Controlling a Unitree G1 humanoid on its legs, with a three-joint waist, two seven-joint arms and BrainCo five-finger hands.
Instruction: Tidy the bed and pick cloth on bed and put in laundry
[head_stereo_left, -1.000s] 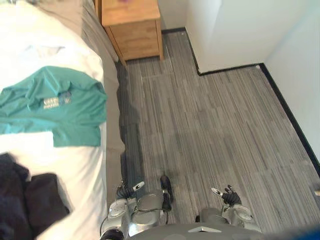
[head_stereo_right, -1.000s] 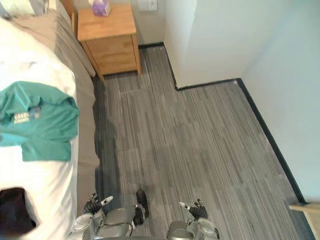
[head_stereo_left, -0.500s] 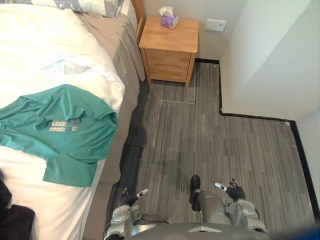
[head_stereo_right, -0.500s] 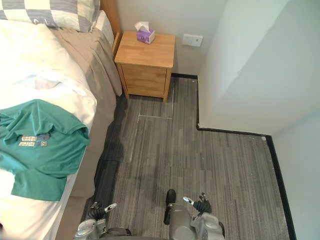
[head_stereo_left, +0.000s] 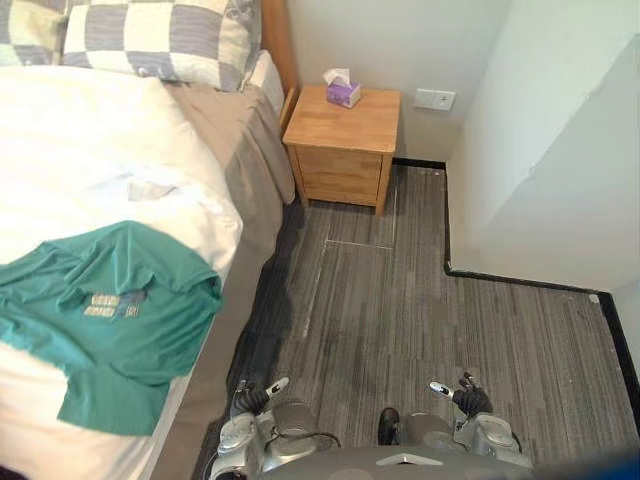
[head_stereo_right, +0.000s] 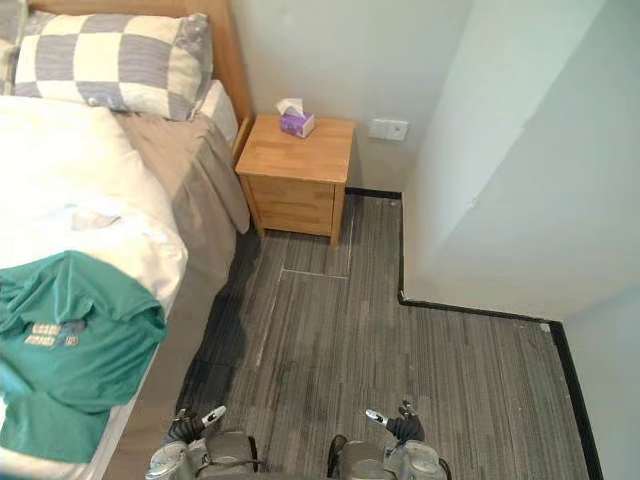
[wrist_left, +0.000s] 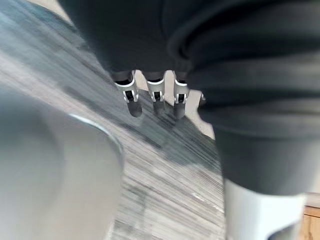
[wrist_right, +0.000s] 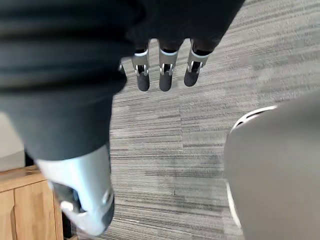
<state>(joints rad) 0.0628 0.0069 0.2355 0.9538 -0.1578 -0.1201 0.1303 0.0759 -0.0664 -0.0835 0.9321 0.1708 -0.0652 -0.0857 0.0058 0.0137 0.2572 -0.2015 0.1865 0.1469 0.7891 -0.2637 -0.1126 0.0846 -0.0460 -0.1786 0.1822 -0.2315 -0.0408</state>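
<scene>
**Open floor on the right, big bed on the left**

The grey striped carpet floor (head_stereo_left: 400, 300) lies bare between the bed and the wall, so a hand can swing freely there. The wide bed with the white cover (head_stereo_left: 100, 130) fills the robot's left side. Its tan skirt (head_stereo_left: 250, 190) hangs down to the floor. On top of the bed there is soft, flat room around the green T-shirt (head_stereo_left: 110, 310). The grey-and-white checked pillow (head_stereo_left: 150, 40) blocks the far end. The small wooden bedside table (head_stereo_left: 345, 150) stands just beside the bed's head, with a purple tissue box (head_stereo_left: 343, 92) on it. A white wall corner (head_stereo_left: 560, 180) sticks out on the right and makes the floor narrower near the table.
</scene>
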